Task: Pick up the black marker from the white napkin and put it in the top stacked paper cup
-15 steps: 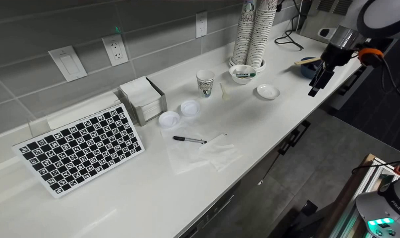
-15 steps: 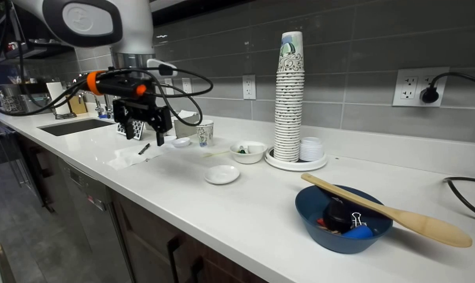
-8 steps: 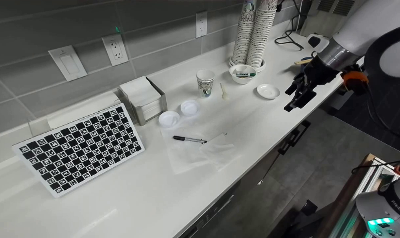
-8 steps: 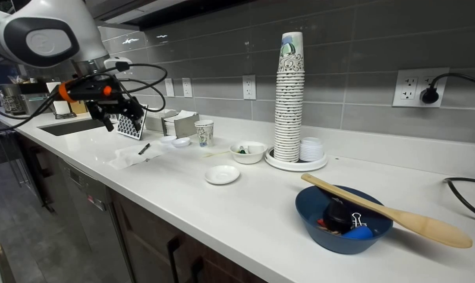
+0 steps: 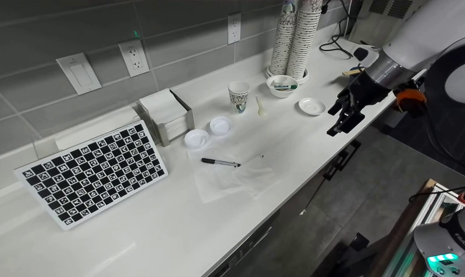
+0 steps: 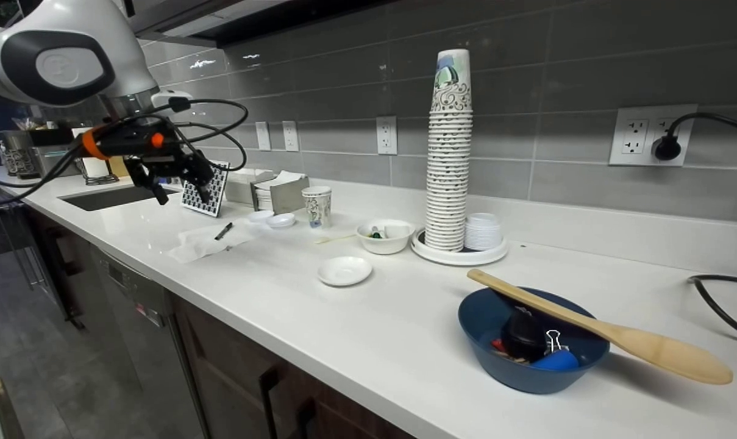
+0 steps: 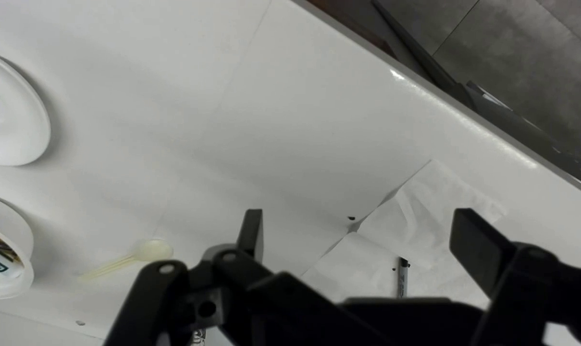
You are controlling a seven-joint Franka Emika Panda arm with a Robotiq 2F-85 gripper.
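Note:
The black marker (image 5: 220,162), with black cap and grey barrel, lies flat on the crinkled white napkin (image 5: 217,190). In an exterior view, the marker (image 6: 224,231) and napkin (image 6: 191,245) lie left of the patterned stacked paper cup (image 6: 317,210), which stands upright; it also shows in an exterior view (image 5: 239,99). My gripper (image 5: 334,122) is open and empty, above the counter and apart from the marker; it also shows in an exterior view (image 6: 183,199). In the wrist view, the open gripper (image 7: 357,226) partly hides the marker (image 7: 402,278); the cup is mostly hidden.
Two low white dishes (image 5: 196,138) and a napkin holder (image 5: 167,115) stand near the napkin. A white bowl (image 5: 271,90) with markers, a white plate (image 5: 312,106) and a plastic spoon (image 5: 261,110) lie behind. Tall cup columns (image 5: 282,46) and a blue bowl (image 6: 496,366) stand farther along.
My open gripper has moved along the counter toward the napkin and marker and has turned, mostly in the first half second. The marker, napkin and cup have not moved.

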